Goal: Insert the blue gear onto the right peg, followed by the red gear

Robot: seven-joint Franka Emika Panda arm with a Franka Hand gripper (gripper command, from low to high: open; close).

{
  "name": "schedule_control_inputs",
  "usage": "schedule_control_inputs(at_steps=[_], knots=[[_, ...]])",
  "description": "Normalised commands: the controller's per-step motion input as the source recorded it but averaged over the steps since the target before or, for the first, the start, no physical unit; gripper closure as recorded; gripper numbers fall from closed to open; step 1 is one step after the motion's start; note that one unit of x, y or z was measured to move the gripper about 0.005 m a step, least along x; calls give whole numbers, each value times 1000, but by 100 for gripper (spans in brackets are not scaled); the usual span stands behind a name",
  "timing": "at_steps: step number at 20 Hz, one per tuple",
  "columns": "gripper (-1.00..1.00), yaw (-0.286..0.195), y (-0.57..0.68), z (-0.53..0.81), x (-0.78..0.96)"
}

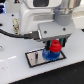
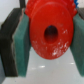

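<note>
blue gear seated, red gear going on
the tool (image 1: 55, 44) grips the small chunky red plastic gear (image 2: 49, 34) between its pads, directly above the wide flat blue plastic gear (image 1: 50, 55), which appears already seated below it; release remains.

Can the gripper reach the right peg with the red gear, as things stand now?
Probably yes. The gripper holds the red gear just above the blue gear, which lies on the plate. Nothing stands between them. The peg itself is hidden.
</note>
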Motion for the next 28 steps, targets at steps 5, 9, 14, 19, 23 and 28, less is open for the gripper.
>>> schedule_control_inputs(at_steps=[5,9,14,19,23,28], knots=[[100,0,-75,104,67],[100,0,-80,64,60],[100,0,-87,-27,97],[100,0,-72,92,123],[100,0,-97,253,147],[100,0,-81,225,52]])
